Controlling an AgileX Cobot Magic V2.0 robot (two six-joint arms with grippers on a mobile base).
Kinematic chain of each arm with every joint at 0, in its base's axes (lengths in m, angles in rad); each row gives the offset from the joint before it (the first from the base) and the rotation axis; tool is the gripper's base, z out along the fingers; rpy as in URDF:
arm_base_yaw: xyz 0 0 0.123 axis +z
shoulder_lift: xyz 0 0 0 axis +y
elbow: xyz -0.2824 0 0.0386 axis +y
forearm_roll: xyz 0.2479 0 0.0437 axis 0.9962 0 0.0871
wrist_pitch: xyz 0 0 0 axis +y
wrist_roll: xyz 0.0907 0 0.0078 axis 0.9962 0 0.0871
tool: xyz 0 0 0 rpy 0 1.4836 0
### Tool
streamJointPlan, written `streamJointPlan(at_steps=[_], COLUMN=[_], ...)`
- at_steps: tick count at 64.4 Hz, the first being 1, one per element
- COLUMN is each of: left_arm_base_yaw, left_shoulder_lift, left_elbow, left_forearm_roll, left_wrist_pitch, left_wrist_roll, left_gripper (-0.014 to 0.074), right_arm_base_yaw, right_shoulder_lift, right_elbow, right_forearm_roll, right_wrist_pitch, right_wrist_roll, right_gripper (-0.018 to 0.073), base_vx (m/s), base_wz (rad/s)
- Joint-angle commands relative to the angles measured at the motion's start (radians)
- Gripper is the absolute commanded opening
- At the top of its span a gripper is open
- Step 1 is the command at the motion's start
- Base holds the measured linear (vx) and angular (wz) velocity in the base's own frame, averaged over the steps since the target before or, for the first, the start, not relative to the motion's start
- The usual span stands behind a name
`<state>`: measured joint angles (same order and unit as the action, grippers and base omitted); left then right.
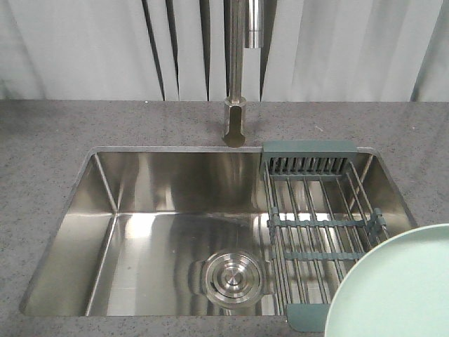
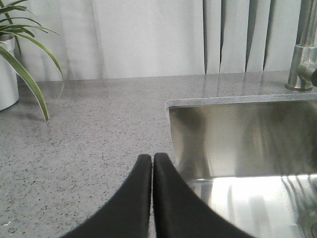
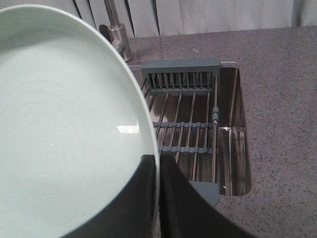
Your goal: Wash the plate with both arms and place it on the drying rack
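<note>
Ahead of right pincer (image 3: 158, 161), clamped on plate (image 3: 64, 124) rim: drying rack (image 3: 184, 130). Edge grip probably leaves faces free for washing. Left pincer (image 2: 152, 159) together, holding nothing.

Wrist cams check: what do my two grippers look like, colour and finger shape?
Left gripper and right gripper look alike: two matte black fingers each, broad at the base, curving inward and tapering to rounded tips. No markings or cables show. The arm segments are outside every view.
</note>
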<state>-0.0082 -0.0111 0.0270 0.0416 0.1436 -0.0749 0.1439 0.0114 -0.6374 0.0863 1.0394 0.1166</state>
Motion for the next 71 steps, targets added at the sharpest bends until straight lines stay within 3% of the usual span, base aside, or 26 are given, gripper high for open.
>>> streamJointPlan(at_steps=[1, 71], left_arm_base_yaw=[-0.003, -0.003], left_shoulder_lift=[-0.016, -0.016], left_elbow=[0.015, 0.015], left_forearm_roll=[-0.002, -0.002], left_wrist_pitch=[-0.079, -0.079], left_wrist_roll=[-0.012, -0.012], left_gripper=[-0.0005, -0.0005], right_arm_base_yaw=[-0.003, -0.003], right_shoulder_lift=[0.019, 0.019], right_elbow=[-0.020, -0.020], right_forearm_roll=[0.000, 0.000], right_wrist_pitch=[-0.076, -0.076], right_wrist_roll=[0.003, 0.003], right_gripper=[-0.0005, -0.0005], base_vx=[0.03, 0.02], base_wz=[-0.03, -0.02])
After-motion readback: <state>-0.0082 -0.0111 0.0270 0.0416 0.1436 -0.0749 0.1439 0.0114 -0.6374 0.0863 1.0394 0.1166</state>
